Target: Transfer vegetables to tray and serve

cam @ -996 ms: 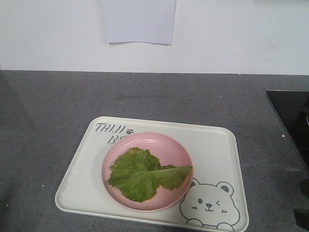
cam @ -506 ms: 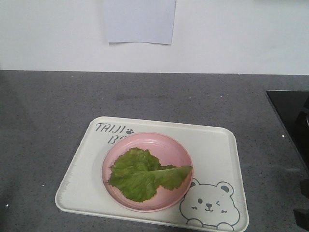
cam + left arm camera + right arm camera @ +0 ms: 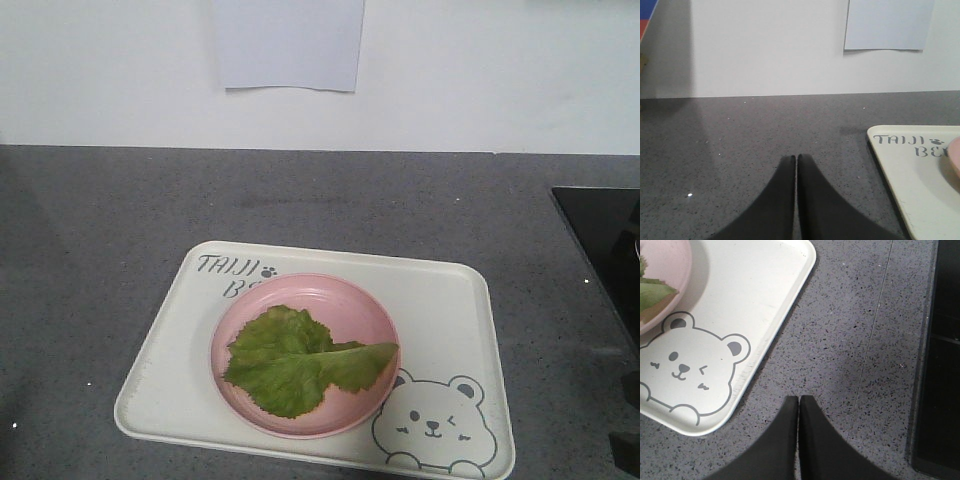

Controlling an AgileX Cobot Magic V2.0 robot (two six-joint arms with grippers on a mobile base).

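Front view: a grey counter (image 3: 120, 250) carries the tray (image 3: 450, 320), where a pink plate (image 3: 345, 305) holds the lettuce (image 3: 295, 365). Both the left gripper (image 3: 796, 159) and right gripper (image 3: 798, 401) sit pinched together, empty, over bare counter beside the tray.

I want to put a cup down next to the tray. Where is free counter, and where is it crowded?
Bare grey counter runs between the white wall and the tray, and left of the tray. To the right, only a narrow strip separates the tray from the black panel. On the tray, the pink plate with the vegetables fills the middle.
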